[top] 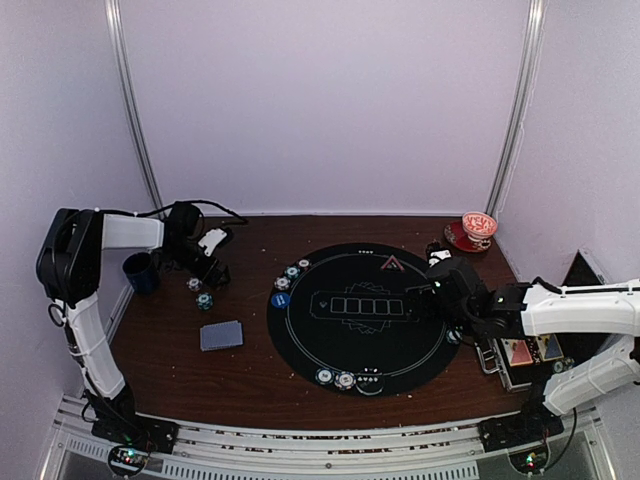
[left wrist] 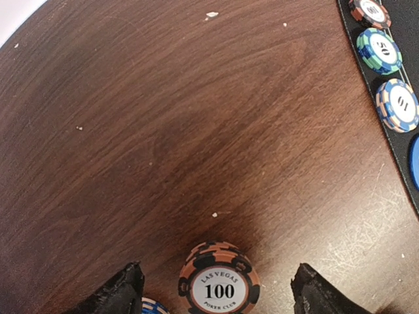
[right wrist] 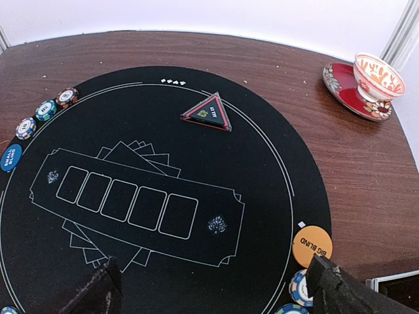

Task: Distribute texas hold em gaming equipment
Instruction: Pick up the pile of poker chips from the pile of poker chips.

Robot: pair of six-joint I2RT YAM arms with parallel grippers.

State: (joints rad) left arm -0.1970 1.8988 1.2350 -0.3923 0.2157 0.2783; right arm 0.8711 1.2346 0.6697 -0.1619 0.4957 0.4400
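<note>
Straddling an orange-black "100" chip (left wrist: 219,282), left gripper (left wrist: 219,291) sat low near the tabletop's left edge. Its fingers (left wrist: 121,291) stood spread, with a gap showing on each side of the chip; nothing grasped. The chip topped a stack on bare wood. A blue-white chip (left wrist: 152,306) showed just beside one finger, mostly hidden.

Right gripper (right wrist: 216,288) was released and wide above the right half of the mat (right wrist: 262,176), holding nothing.

Three chips (right wrist: 46,110) lay in a row along the mat's left rim, with a blue disc (right wrist: 10,157) next to them. Red triangle (right wrist: 208,112) was on the mat's far side, orange disc (right wrist: 311,246) at its right rim. Cards (top: 221,335) were stacked on the wood between the mat and the tabletop's left edge.

Cup and saucer (top: 478,230) stood at the far right corner, and a case (top: 525,355) at the right edge.
</note>
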